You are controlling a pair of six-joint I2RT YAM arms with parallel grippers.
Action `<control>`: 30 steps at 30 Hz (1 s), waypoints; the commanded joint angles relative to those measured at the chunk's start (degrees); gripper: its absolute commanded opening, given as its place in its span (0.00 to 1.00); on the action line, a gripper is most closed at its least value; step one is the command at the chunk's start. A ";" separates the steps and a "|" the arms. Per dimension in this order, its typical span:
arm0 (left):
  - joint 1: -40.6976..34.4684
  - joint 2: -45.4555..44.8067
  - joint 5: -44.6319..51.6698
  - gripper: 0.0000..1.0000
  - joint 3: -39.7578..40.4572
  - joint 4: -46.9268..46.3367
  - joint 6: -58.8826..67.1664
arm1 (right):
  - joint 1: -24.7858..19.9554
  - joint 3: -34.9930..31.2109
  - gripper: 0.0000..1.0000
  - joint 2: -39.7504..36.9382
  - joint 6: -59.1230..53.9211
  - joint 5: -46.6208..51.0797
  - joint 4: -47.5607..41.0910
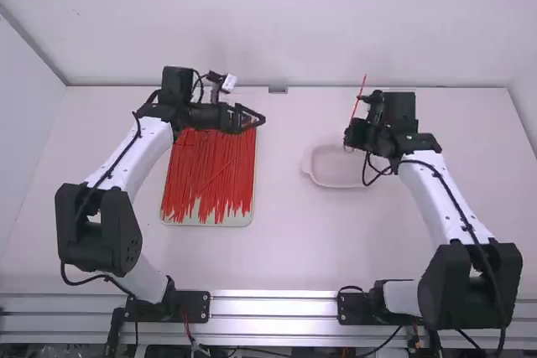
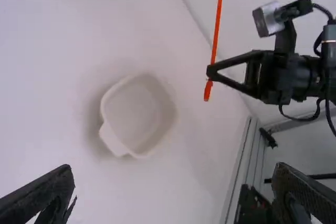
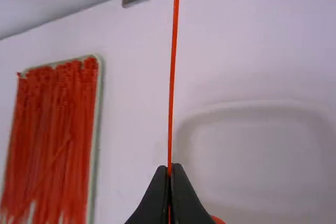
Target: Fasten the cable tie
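Note:
A single red cable tie (image 1: 360,100) stands nearly upright, pinched near its lower end by my right gripper (image 1: 353,126), which is shut on it above the far rim of a white dish (image 1: 312,165). In the right wrist view the fingers (image 3: 157,192) close together on the tie (image 3: 172,77). The left wrist view shows the same tie (image 2: 215,30) held by the right gripper (image 2: 210,72) beyond the dish (image 2: 105,108). My left gripper (image 1: 252,117) hangs open and empty over the far end of the tray; its jaws stand wide apart in the left wrist view.
A pale tray (image 1: 210,222) left of centre carries a dense bundle of red cable ties (image 1: 210,173), also seen in the right wrist view (image 3: 52,140). A small bracket (image 1: 278,88) sits at the table's back edge. Bare table lies in front of the dish.

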 commanded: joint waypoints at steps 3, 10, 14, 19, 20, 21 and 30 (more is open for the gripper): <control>-0.48 -0.20 0.28 0.99 0.90 -2.21 4.61 | 0.09 -7.23 0.00 -0.92 2.16 3.10 6.45; -0.50 -0.20 0.28 0.99 -1.88 -1.99 4.59 | 0.07 -13.81 0.00 -0.59 3.74 4.24 14.91; -0.92 -0.20 1.40 0.99 -6.19 1.40 3.63 | 0.04 -14.73 0.00 2.89 5.09 4.70 17.79; -1.03 -0.22 4.33 0.99 -8.83 4.59 2.03 | 0.55 -14.12 0.00 9.77 6.69 4.42 21.24; -1.05 -0.22 4.35 0.99 -8.83 4.31 2.01 | 0.96 -13.75 0.00 11.17 6.80 4.02 21.66; -1.05 -0.22 3.91 0.99 -8.79 3.96 1.97 | 1.49 -13.33 0.00 12.74 6.75 3.63 22.27; -0.50 -0.22 3.87 0.99 -8.81 4.22 1.44 | 3.06 -12.85 0.06 15.85 6.56 6.36 22.14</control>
